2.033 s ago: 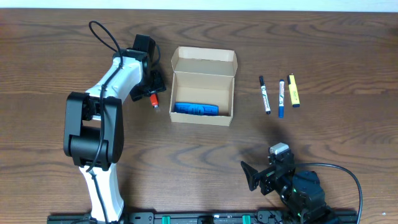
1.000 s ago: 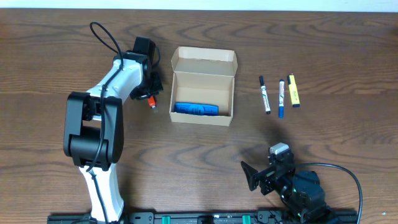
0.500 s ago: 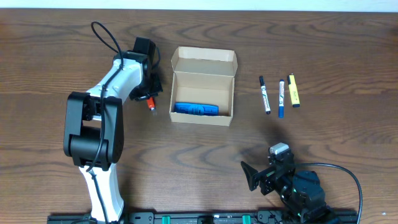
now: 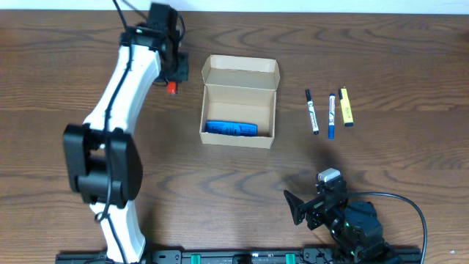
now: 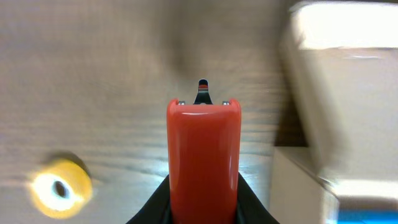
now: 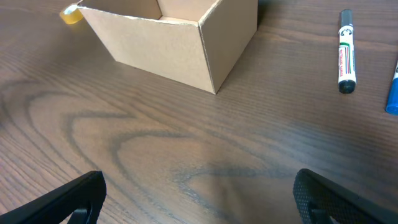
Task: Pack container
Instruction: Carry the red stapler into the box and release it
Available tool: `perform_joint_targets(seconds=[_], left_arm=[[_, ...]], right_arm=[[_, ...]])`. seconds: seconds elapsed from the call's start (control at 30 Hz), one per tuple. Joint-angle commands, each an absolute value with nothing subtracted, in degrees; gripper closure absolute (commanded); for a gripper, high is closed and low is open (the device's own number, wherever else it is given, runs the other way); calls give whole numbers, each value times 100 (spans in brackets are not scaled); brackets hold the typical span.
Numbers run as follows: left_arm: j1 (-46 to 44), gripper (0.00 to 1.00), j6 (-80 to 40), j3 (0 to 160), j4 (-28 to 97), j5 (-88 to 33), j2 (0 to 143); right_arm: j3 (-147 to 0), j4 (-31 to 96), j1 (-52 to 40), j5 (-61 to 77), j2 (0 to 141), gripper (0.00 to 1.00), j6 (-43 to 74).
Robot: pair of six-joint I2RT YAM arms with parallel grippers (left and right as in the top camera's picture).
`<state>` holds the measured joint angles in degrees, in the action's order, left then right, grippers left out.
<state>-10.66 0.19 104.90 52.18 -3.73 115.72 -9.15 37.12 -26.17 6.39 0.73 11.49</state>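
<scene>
Holding a red marker (image 4: 171,88) tight between its fingers, the left gripper (image 4: 176,78) hangs over the far side of the table (image 4: 396,169), just beside the far left corner of the container (image 4: 240,75). The container sits in the middle of the table with its lid flap standing up at the back. A blue thing (image 4: 231,129) lies inside it, along the near wall. To the right of the box, a black marker (image 4: 312,111), a blue marker (image 4: 331,116) and a yellow marker (image 4: 345,107) lie side by side on the wood. A small yellow round thing (image 5: 60,186) lies on the table near the box. The right gripper (image 4: 297,207) rests low at the near edge, well apart from the box, with its fingers spread wide and nothing between them.
</scene>
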Motion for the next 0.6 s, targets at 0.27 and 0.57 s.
perform_joint_targets(seconds=[0.27,0.57], left_arm=[[-2053,85,4016,10715,5721,-1850,10757],[-2893,90,6171,10709,6128,-1865,10954]], right_arm=[[-897,3712,-2665,622,34,1,1066],[-897,3712,-2665,622,34,1,1066]])
